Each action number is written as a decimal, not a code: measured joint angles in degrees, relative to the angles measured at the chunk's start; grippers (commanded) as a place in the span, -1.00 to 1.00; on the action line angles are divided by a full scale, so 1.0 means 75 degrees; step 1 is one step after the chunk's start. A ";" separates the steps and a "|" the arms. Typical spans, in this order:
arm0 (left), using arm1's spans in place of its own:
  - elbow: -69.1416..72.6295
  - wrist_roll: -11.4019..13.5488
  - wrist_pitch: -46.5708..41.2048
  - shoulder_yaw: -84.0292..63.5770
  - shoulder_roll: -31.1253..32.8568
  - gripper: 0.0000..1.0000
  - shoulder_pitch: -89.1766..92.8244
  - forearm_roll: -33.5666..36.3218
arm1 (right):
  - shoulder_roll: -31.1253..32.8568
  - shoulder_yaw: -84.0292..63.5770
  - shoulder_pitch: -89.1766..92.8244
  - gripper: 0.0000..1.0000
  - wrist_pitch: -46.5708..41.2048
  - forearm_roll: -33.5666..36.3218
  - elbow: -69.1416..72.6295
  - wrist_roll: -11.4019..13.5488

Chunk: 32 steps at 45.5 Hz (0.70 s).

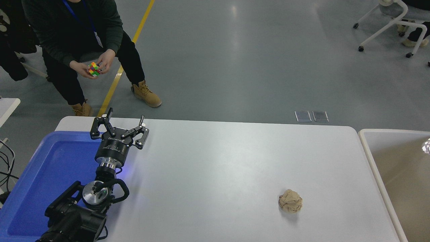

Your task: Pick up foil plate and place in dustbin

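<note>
The dustbin (386,131), beige with a pale rounded rim, stands against the table's right end and is cut off by the picture's edge. Of the foil plate (426,146) only a small shiny silver sliver shows, at the right edge of the picture over the dustbin's inside. I cannot tell whether it rests in the bin or is held. My right arm is out of view. My left gripper (125,118) is parked open at the lower left, over the far right corner of a blue tray, with nothing between its fingers.
A crumpled brown paper ball (290,201) lies on the white table (218,161) towards the front right. The blue tray (50,168) fills the left end. A person (77,37) crouches beyond the far left corner, turning a coloured cube (93,69).
</note>
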<state>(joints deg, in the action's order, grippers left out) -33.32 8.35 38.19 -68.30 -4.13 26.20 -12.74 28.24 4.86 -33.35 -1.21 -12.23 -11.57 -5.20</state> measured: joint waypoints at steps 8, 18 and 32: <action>0.0000 0.0000 -0.0002 -0.0001 0.0000 0.98 0.0003 0.0000 | -0.0188 0.0402 0.0197 -1.00 0.0104 0.0095 -0.0042 0.0001; 0.0001 0.0000 -0.0005 -0.0001 0.0000 0.98 0.0009 0.0000 | -0.0373 0.0609 0.0319 -1.00 0.0158 0.0195 -0.0056 0.0002; 0.0001 0.0000 -0.0006 0.0002 0.0000 0.98 0.0010 0.0000 | -0.0646 0.0732 0.0378 1.00 0.0209 0.0295 -0.0056 0.0002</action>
<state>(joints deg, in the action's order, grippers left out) -33.31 8.35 38.14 -68.29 -4.13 26.27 -12.74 23.40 10.36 -30.52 0.36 -10.01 -11.98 -5.19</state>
